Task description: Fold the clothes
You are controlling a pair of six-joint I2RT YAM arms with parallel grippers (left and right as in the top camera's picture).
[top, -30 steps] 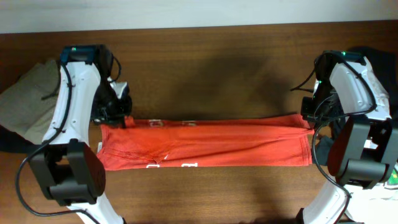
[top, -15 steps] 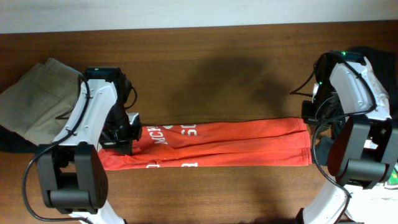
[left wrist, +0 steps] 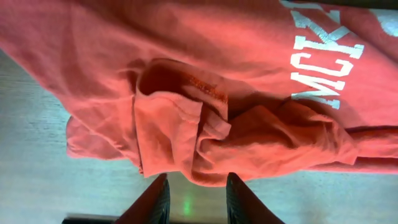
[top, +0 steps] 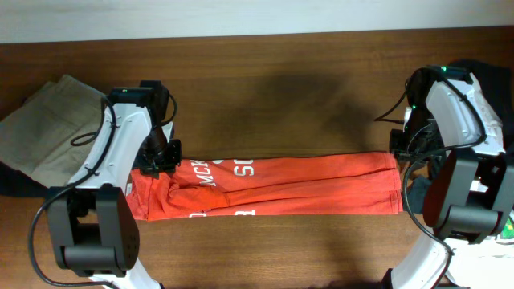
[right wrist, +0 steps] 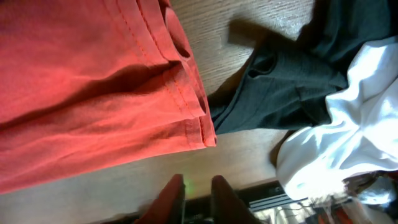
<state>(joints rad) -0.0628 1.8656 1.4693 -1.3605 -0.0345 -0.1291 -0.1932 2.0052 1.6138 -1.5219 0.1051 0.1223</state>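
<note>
- Since the left fingers let go within the last half second and drew back toward 12 o'clock, they stand a narrow way apart with nothing between them, just off the cloth's edge.
- The orange shirt lies as a long band across the desk. Its 9 o'clock end, stretched flat a second ago, now sits turned in and rumpled. That end fold looks loose and probably needs smoothing or redoing.
- White block lettering on the shirt reads "MCK" in the left wrist view. Overhead, "SO" follows toward 3 o'clock and the rest is lost in the fold. The white marks on the near hem are too small to read.
- The right fingers have not moved. They are slightly parted and empty, just off the shirt's 3 o'clock corner, beside a black garment.
</note>
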